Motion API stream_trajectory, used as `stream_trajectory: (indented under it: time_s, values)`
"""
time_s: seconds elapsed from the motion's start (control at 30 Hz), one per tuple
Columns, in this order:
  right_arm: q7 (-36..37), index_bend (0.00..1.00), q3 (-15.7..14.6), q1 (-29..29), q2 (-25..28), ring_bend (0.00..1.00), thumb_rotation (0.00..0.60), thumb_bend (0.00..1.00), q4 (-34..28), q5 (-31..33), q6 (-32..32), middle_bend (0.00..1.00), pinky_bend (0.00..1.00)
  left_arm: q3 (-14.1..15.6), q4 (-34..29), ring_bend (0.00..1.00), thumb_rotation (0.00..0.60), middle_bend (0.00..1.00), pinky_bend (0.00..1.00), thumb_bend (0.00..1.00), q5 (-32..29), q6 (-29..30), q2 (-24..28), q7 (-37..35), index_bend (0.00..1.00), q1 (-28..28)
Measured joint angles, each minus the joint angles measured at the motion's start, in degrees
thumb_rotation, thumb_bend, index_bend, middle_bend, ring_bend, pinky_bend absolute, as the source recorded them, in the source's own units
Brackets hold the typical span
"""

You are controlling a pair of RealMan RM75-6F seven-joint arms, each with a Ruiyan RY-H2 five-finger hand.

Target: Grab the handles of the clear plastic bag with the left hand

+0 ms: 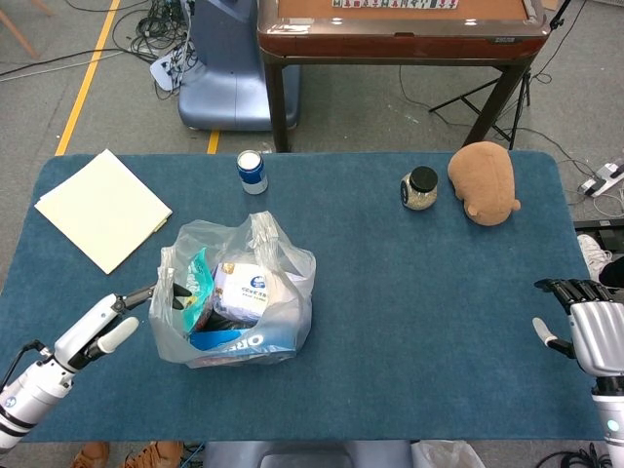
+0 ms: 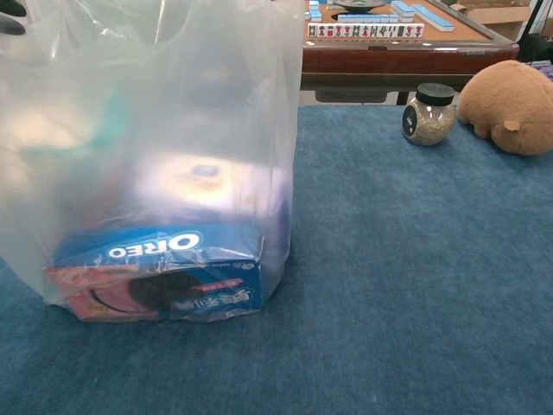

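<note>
The clear plastic bag stands on the blue table, left of the middle, with an Oreo box and other packets inside. One handle sticks up on its left side and another at the back. My left hand reaches in from the left, dark fingertips poking through the left handle into the bag's opening, thumb held apart, nothing gripped. In the chest view the bag fills the left half, and fingertips show at its top left corner. My right hand rests open at the right edge.
A cream folder lies at the back left. A blue can stands behind the bag. A black-lidded jar and a brown plush sit at the back right. A mahjong table stands beyond the far edge.
</note>
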Motion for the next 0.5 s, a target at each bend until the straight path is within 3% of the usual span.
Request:
stream_trajectory:
  time_s: [0.5]
  values:
    - [0.14, 0.34, 0.06, -0.04, -0.15, 0.3, 0.6, 0.27, 0.33, 0.37, -0.3, 0.38, 0.29, 0.98, -0.02, 0.21, 0.074, 0.24, 0.1, 0.23, 2.18, -2.38, 2.14, -15.03, 0.35, -5.09]
